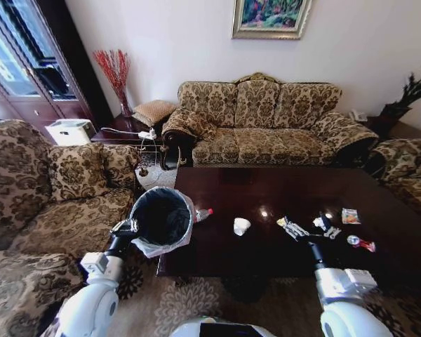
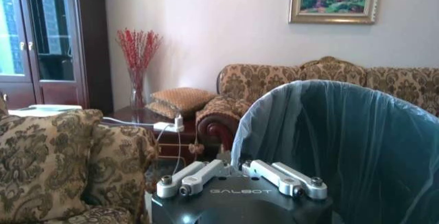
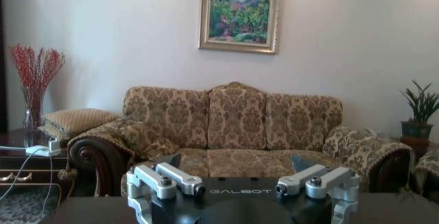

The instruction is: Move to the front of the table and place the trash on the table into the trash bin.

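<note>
Gripping the trash bin (image 1: 161, 216), left hand (image 1: 124, 227) extended.

Wide bare stretch across the far half of the counter (image 1: 266, 186), nothing standing there. Near the front edge, a white paper wad (image 1: 241, 226) sits alone mid-counter with open wood on both sides. The trash bin (image 1: 161, 219) blocks the left corner, the bottle (image 1: 203, 214) just beside it. Wrappers (image 1: 352, 228) crowd the right, around the right end effector (image 1: 292, 229).
</note>
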Robot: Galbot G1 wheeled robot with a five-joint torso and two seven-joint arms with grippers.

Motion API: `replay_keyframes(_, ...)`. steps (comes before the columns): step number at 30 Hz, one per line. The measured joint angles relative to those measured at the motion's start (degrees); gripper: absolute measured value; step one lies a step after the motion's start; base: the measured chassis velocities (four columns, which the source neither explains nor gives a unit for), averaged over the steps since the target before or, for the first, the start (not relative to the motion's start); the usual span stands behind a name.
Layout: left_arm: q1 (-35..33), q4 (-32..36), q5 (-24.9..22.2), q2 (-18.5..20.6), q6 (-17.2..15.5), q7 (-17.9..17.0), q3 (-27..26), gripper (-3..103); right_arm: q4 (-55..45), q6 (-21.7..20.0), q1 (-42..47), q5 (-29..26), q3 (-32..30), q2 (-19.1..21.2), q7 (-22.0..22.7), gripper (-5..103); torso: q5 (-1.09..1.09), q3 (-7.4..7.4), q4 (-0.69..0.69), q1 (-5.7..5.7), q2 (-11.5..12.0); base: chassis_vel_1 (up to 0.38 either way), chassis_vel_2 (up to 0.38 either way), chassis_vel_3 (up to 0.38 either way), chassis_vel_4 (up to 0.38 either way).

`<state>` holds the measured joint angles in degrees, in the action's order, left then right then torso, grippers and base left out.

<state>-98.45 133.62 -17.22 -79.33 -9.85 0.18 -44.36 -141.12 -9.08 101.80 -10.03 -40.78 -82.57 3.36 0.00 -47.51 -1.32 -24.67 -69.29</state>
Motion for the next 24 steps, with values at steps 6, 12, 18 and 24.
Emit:
replay_keyframes(6, 0.0, 0.0, 0.0, 0.0, 0.0, 0.0, 0.0, 2, 0.0, 0.0, 0.0, 0.0, 0.0, 0.0, 0.0, 100, 0.0, -0.01, -0.01, -0.01, 0.0, 0.029, -0.016, -0.015, 0.026)
replay_keyframes(12, 0.1, 0.0, 0.0, 0.0, 0.0, 0.0, 0.0, 2, 0.0, 0.0, 0.0, 0.0, 0.0, 0.0, 0.0, 100, 0.0, -0.03, 0.0, -0.11, 0.1, 0.0, 0.0, 0.0, 0.0)
replay_keyframes(18, 0.0, 0.0, 0.0, 0.0, 0.0, 0.0, 0.0, 2, 0.0, 0.0, 0.0, 0.0, 0.0, 0.0, 0.0, 100, 0.0, -0.01, 0.0, -0.06, 0.1, 0.0, 0.0, 0.0, 0.0)
replay_keyframes(24, 0.0, 0.0, 0.0, 0.0, 0.0, 0.0, 0.0, 2, 0.0, 0.0, 0.0, 0.0, 0.0, 0.0, 0.0, 100, 0.0, -0.02, 0.0, -0.07, 0.1, 0.0, 0.0, 0.0, 0.0)
